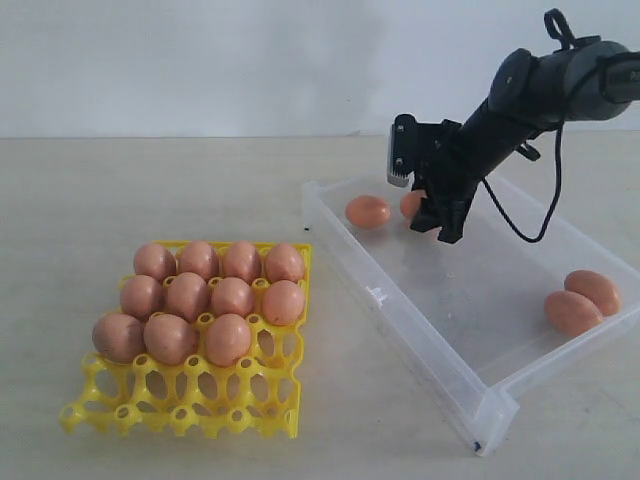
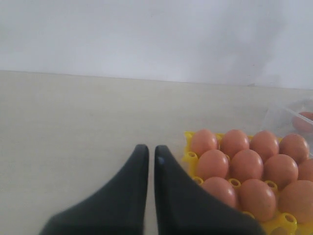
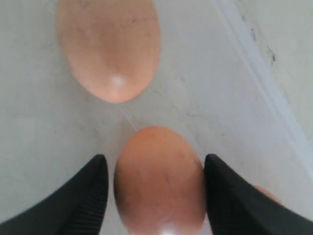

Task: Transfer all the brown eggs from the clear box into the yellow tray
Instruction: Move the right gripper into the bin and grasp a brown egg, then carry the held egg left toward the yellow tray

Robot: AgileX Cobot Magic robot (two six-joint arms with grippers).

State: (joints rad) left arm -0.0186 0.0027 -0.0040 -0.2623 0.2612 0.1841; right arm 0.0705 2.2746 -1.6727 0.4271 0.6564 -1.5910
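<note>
1. Because the right gripper (image 3: 155, 161) stood in front of it, the exterior view showed only a sliver of one brown egg (image 1: 410, 203).
2. That egg lay between the right gripper's parted fingers (image 3: 83, 196), at the far end of the clear box (image 1: 400, 315); whether they touched it was unclear.
3. The left gripper (image 2: 147, 152), outside the exterior view, hung closed beside the yellow tray (image 1: 180, 405).
</note>
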